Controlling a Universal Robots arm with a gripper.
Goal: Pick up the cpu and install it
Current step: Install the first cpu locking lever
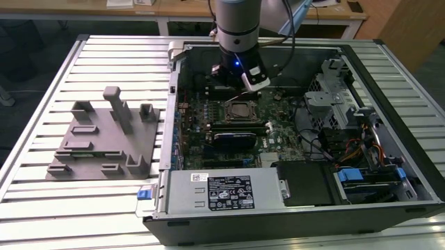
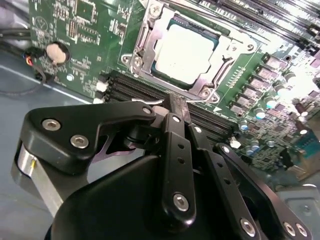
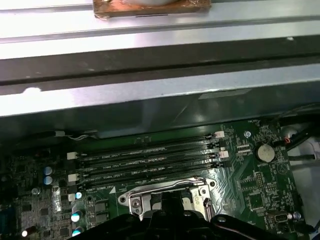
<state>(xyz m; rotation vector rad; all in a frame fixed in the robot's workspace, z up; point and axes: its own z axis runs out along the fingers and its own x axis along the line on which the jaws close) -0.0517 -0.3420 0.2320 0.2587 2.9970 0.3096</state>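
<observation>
The cpu (image 2: 187,47) is a small square chip with a silvery-white top. It lies flat in the dark metal-framed socket (image 2: 145,42) on the green motherboard. In the exterior view the cpu (image 1: 240,110) sits mid-board inside the open computer case. My gripper (image 2: 172,102) hangs just beside the socket's edge, over the black memory slots (image 2: 125,90). Its black fingers (image 2: 170,145) meet at the tips, shut, with nothing visible between them. A thin silver lever (image 2: 145,101) runs by the fingertips. In the exterior view the gripper (image 1: 235,94) stands just behind the socket.
A grey fixture (image 1: 104,140) with upright posts rests on the slatted table at the exterior view's left. The case wall (image 1: 172,104) rises between the fixture and the board. A labelled power supply (image 1: 222,192) fills the case's front. Drive cages and cables (image 1: 347,135) crowd the right.
</observation>
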